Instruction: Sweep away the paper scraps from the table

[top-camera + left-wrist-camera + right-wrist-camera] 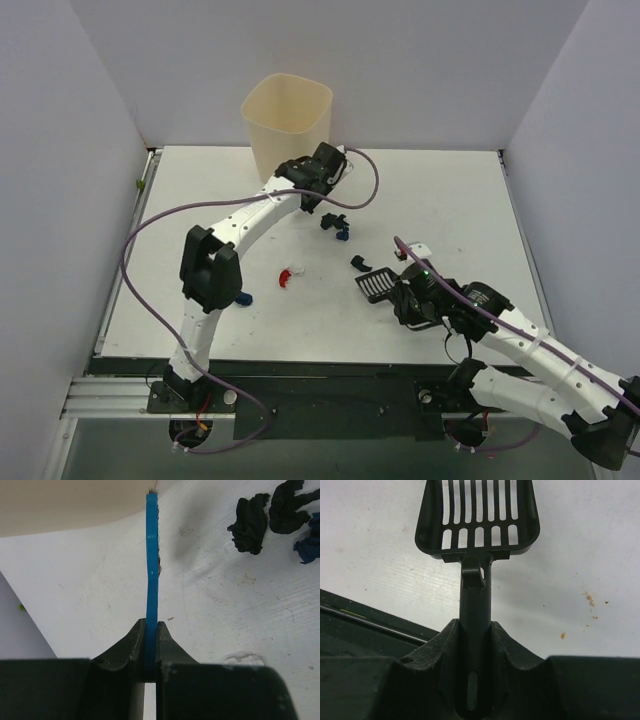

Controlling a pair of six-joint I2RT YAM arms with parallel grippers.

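Both hands gripping tools, paper scraps (335,228) loose on the white table (450,190)
The left gripper (151,630) is clenched on a thin blue brush (152,555), a cream bin (287,120) near its tip; crumpled black and blue wads lie ahead to its right, a red scrap (288,274) and a blue scrap (245,298) back beside its arm. The right gripper (474,635) grasps the handle of a black slotted scoop (477,515), one black scrap (358,263) just beside the scoop's head, bare tabletop open to its right

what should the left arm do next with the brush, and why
Probably swing the thin blue brush, clamped in the left gripper, rightward against the black and blue paper scraps. They lie beside it, untouched, and the black slotted scoop in the right gripper is held beyond them.
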